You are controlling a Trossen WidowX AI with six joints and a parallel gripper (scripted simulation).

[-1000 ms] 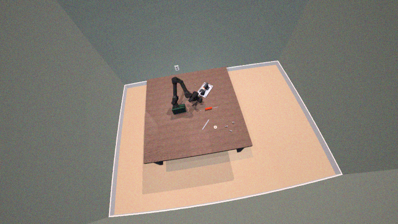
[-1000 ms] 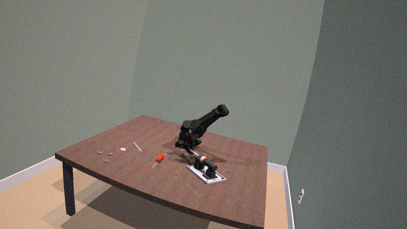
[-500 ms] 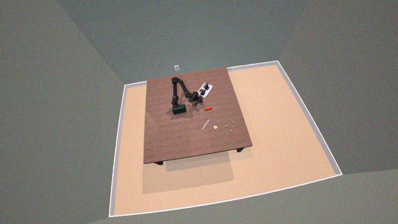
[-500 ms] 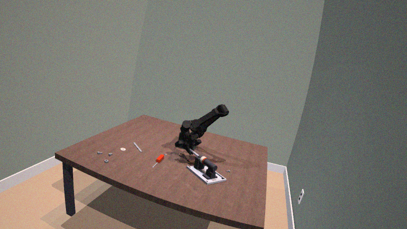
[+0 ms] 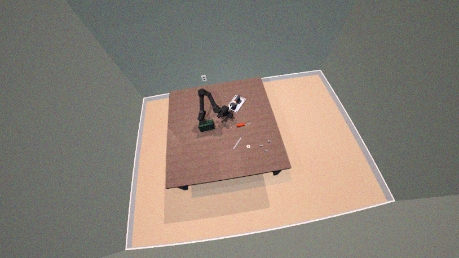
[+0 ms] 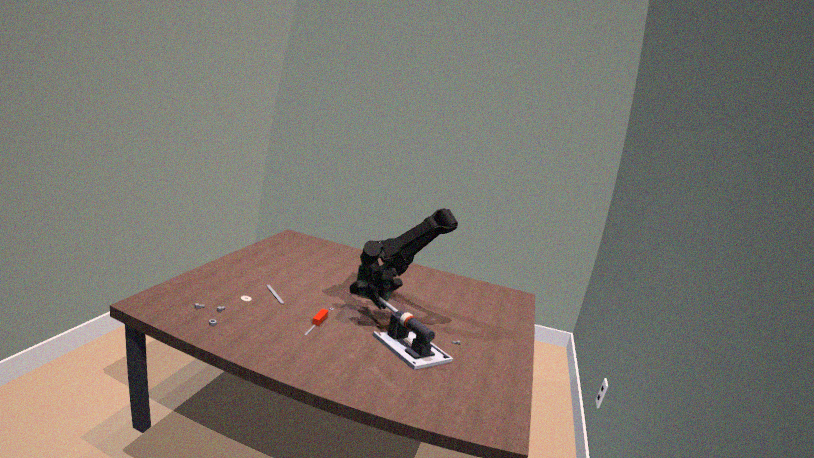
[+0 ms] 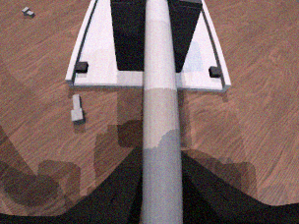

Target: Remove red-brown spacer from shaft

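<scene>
My gripper (image 6: 376, 299) (image 7: 155, 154) is shut on the pale grey shaft (image 6: 388, 304) (image 7: 159, 110), with one dark finger on each side. The shaft runs from the fingers over the dark near support (image 6: 398, 326) (image 7: 130, 39) toward the dark housing (image 6: 421, 330) (image 5: 237, 97). Between support and housing, a cream spacer (image 6: 404, 316) and a thin orange-red band sit around the shaft line, close against the housing; single spacers are hard to tell apart. The white baseplate (image 6: 395, 345) (image 7: 98, 56) lies under both blocks. The shaft's far end is hidden.
A red-handled screwdriver (image 5: 240, 124) (image 6: 320, 317) lies near the gripper. A grey bolt (image 7: 77, 110) lies just off the baseplate's near edge. A grey strip (image 5: 237, 143) (image 6: 275, 294), a cream washer (image 5: 248, 146) (image 6: 245, 298) and several small metal parts lie farther off on the brown table (image 5: 198, 160).
</scene>
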